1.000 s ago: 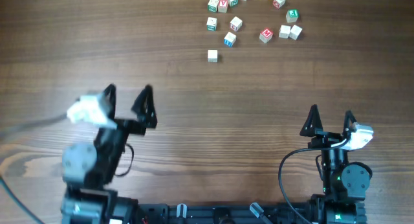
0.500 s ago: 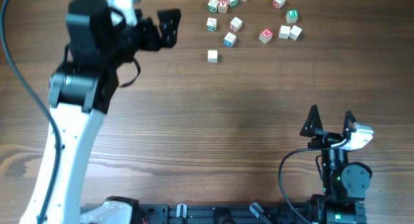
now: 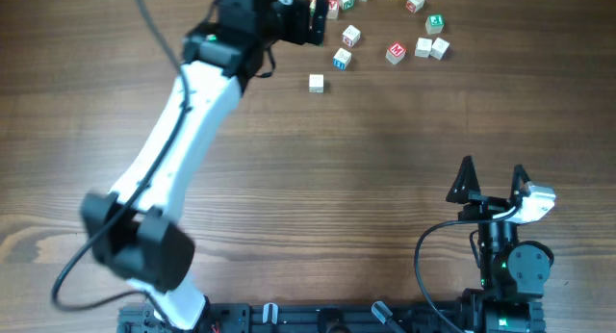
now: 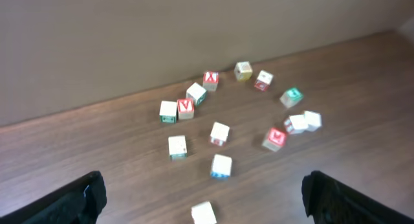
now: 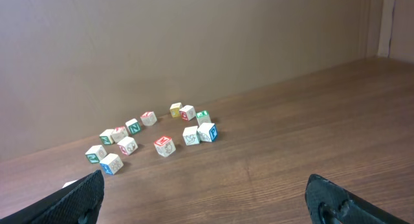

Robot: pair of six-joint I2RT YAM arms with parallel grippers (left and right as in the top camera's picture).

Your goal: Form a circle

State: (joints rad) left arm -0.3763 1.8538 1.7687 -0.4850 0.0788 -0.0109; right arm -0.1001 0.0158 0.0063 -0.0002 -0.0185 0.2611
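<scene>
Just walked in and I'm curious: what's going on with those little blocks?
The left gripper, open and empty, hovers at the edge of a cluster of small letter cubes on the far side of the table. They make a rough ring. The right gripper sits open near its base, holding nothing.

The circle [image 3: 423, 47] is a rough ring of whitish letter cubes, far across the table [image 3: 385, 169]. One of its cubes shows a red M.

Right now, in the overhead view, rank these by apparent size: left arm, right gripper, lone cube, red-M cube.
1. left arm
2. right gripper
3. lone cube and red-M cube: these look alike, so they are not ranked.
</scene>
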